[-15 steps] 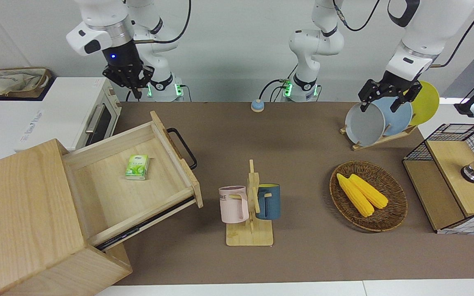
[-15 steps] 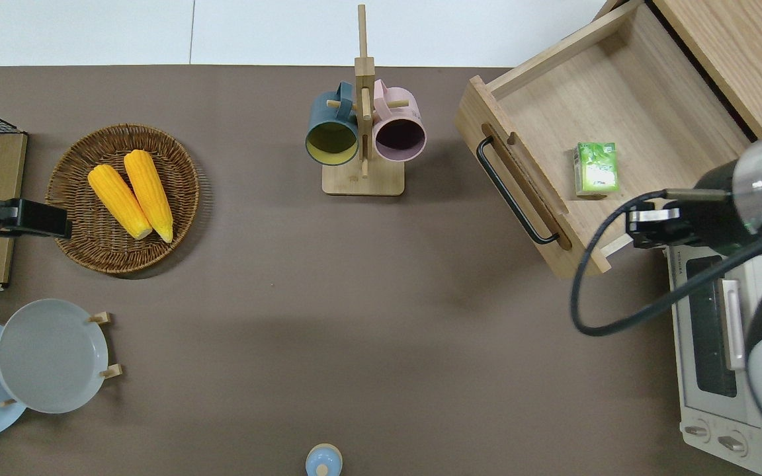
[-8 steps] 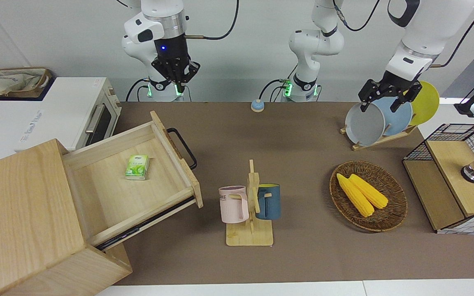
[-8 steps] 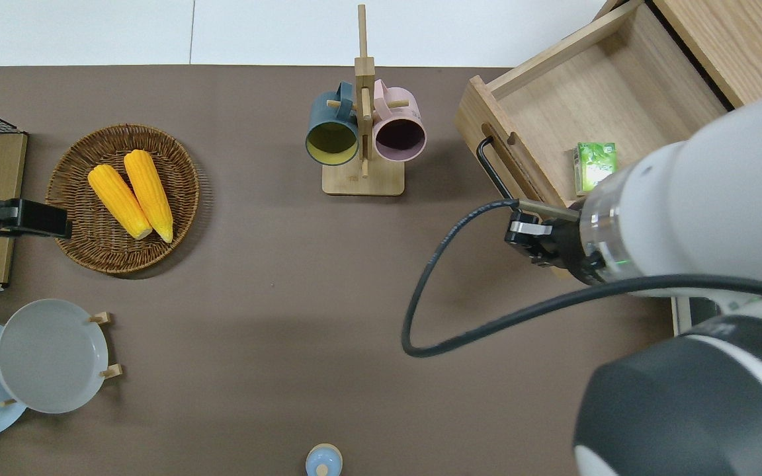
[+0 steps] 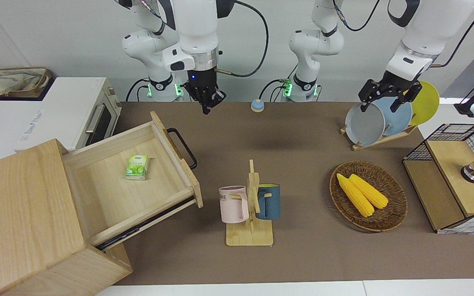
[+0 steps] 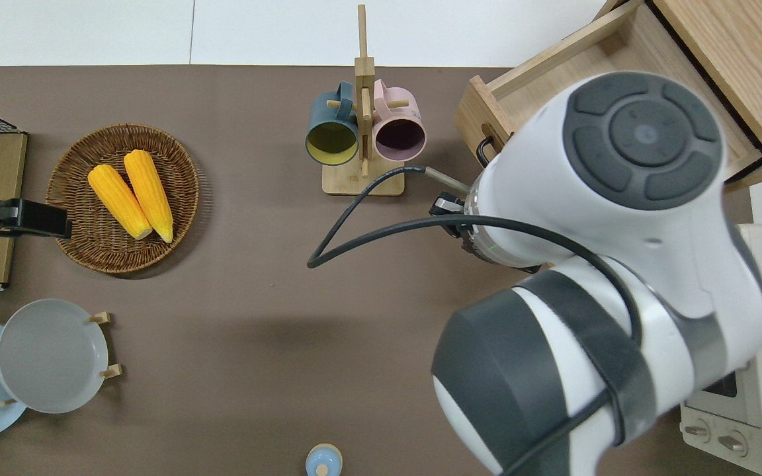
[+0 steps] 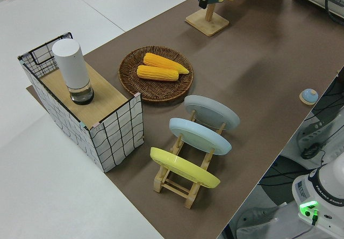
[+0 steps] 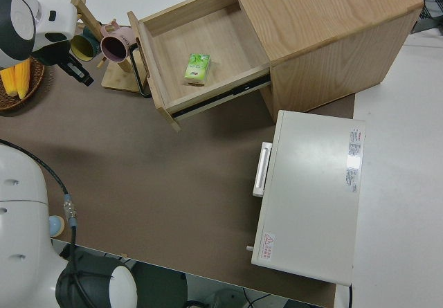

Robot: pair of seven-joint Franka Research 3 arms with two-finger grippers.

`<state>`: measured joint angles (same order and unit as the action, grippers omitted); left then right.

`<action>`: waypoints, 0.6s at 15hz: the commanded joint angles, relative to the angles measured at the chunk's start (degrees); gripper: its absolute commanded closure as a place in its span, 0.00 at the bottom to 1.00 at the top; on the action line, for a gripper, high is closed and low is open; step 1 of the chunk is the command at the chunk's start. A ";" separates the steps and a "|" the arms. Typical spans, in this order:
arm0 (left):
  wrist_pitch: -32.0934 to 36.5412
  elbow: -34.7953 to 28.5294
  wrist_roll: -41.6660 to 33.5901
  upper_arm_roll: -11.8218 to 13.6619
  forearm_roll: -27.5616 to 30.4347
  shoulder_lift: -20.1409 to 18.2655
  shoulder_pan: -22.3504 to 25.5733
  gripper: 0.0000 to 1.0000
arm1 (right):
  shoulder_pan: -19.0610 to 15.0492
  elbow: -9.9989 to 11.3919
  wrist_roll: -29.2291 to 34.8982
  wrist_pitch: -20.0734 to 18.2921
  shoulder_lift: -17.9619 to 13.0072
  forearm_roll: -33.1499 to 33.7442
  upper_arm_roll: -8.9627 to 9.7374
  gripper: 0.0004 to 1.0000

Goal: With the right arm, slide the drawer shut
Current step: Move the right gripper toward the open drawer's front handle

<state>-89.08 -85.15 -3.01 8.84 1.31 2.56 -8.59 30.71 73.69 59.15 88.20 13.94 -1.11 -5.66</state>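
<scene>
Brown table (image 5: pixel 303 135): one drawer (image 5: pixel 138 181) open, one green packet (image 5: pixel 137 167) inside; right gripper (image 5: pixel 206 107) fingers' state unclear; left arm parked.

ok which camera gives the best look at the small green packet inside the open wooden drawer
The right side view: the small green packet lies unobstructed on the floor of the pale-wood drawer. The front view also shows it clearly, at a slant. In the overhead view the right arm hides it. The left side view does not show it.

Two glossy white robot arms with dark-grey joint bands and silver wrist rings, looping black cables, green base lights, a blue wrist light on the right arm (image 5: pixel 194 24), and black end effectors.
</scene>
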 commanded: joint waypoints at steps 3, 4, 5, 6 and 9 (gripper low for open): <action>-0.04 1.12 -0.33 0.92 -0.87 0.69 -0.99 0.00 | 0.66 -0.48 11.06 4.16 4.68 -0.29 -0.49 1.00; -0.04 1.12 -0.33 0.92 -0.78 0.69 -0.99 0.00 | 0.66 -0.39 12.38 4.69 5.21 -0.29 -0.58 1.00; -0.04 1.12 -0.33 0.92 -0.87 0.69 -0.99 0.00 | 0.66 -0.21 13.35 5.22 5.74 -0.55 -0.58 1.00; -0.04 1.12 -0.33 0.92 -0.87 0.69 -0.99 0.00 | 0.49 -0.21 15.02 5.49 6.27 -0.73 -0.58 1.00; -0.04 1.12 -0.33 0.92 -0.78 0.69 -0.99 0.00 | 0.14 -0.04 18.55 6.72 7.77 -0.99 -0.58 1.00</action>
<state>-89.08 -85.15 -3.01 8.84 1.31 2.56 -8.59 31.07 73.70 74.03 93.12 20.38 -1.11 -5.90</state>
